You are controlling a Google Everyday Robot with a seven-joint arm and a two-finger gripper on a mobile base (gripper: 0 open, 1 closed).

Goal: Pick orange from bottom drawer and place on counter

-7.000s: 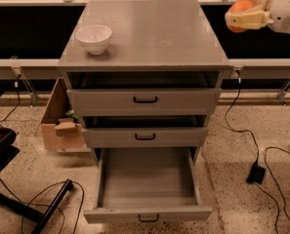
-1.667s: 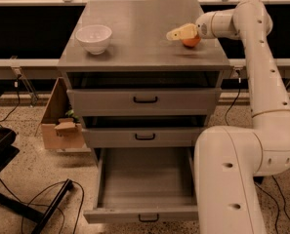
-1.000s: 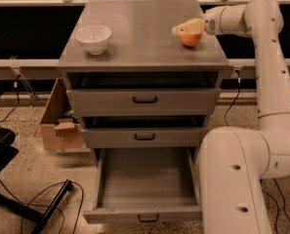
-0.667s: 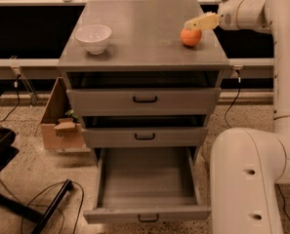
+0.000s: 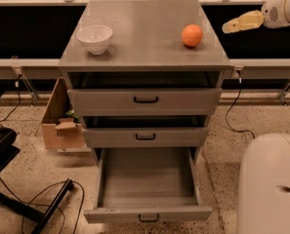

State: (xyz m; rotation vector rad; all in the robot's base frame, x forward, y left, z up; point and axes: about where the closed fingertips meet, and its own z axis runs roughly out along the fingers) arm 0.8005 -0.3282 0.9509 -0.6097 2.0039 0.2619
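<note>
The orange (image 5: 192,35) rests alone on the right side of the grey counter (image 5: 144,28), the top of the three-drawer cabinet. My gripper (image 5: 232,25) hangs in the air to the right of the counter's right edge, apart from the orange and holding nothing that shows. The bottom drawer (image 5: 147,213) is pulled out toward the front and its tray is bare. The two upper drawers are slightly ajar.
A white bowl (image 5: 94,38) stands on the counter's left side. A cardboard box (image 5: 61,123) sits on the floor left of the cabinet. Black cables (image 5: 51,204) and a dark chair base lie at the lower left. My white arm (image 5: 271,184) fills the lower right.
The orange was in my gripper over the counter; now it lies on the counter alone. My gripper has drawn back to the right, past the counter's edge.
</note>
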